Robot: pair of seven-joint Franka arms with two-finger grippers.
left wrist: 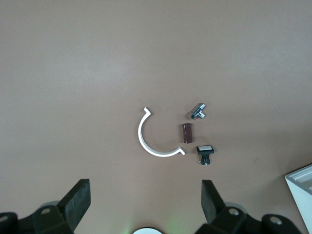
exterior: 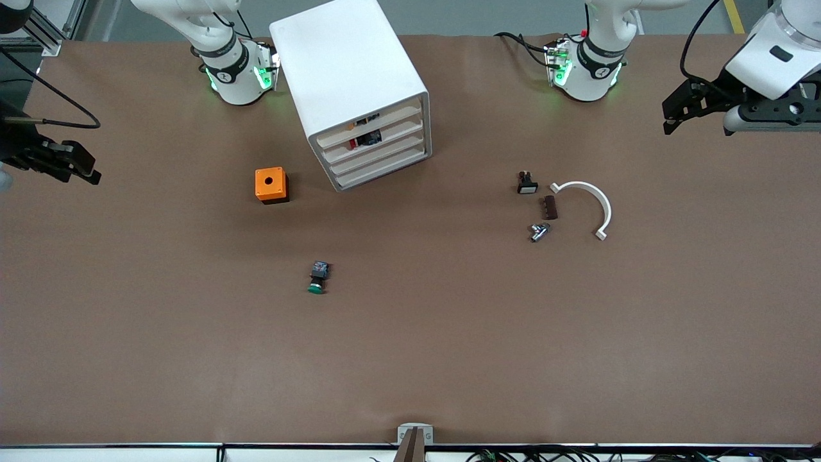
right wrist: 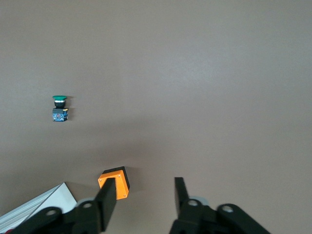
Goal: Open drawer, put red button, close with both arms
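Green button [exterior: 317,278] on table, red button [exterior: 361,139] lengthwise in drawer [exterior: 401,131], cap toward orange box [exterior: 271,185]

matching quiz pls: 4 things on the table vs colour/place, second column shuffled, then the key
Things:
1. box with a hole
2. button lying nearest the front camera
3. curved clip
4. left gripper

Descriptions:
A. green cap
B. white, toward the left arm's end of the table
C. orange, beside the cabinet
D. open, up in the air at the left arm's end of the table

Pairs: 1-C, 2-A, 3-B, 4-D
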